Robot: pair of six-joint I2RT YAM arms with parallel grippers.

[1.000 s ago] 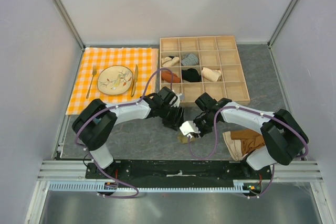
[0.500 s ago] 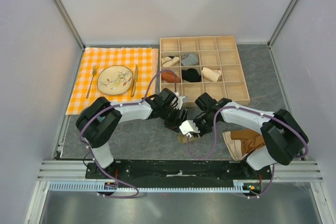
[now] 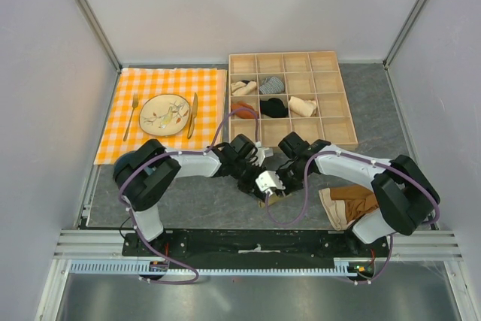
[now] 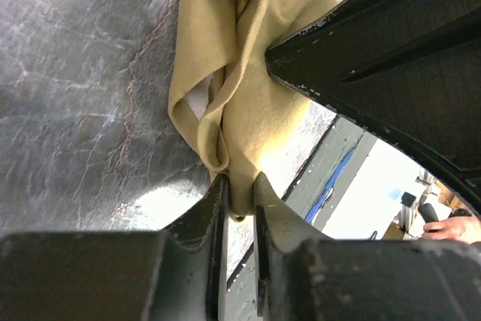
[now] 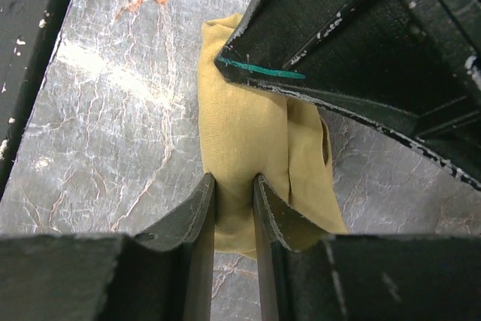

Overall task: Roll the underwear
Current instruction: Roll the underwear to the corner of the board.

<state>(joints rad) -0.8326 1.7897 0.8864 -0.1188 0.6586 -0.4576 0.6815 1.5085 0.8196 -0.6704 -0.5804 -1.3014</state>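
The olive-khaki underwear point(image 4: 248, 110) lies bunched and folded on the grey table between the two arms. My left gripper point(image 4: 240, 186) is shut on its lower folded edge. My right gripper point(image 5: 234, 186) is shut on a thick fold of the same underwear point(image 5: 240, 133). In the top view the two grippers, left point(image 3: 252, 177) and right point(image 3: 269, 184), meet over the garment and hide nearly all of it. The cream waistband is barely visible. Each wrist view shows the other gripper's black body close above the fabric.
A wooden compartment box point(image 3: 291, 56) at the back right holds several rolled garments. An orange checked cloth point(image 3: 120, 129) with a plate point(image 3: 164, 114), fork and knife lies at the left. A rust-brown garment point(image 3: 355, 199) on a paler one lies by the right arm's base.
My left gripper has moved right and nearer, close against the right gripper. The right gripper has not moved. The visible olive fabric beneath them has shrunk.
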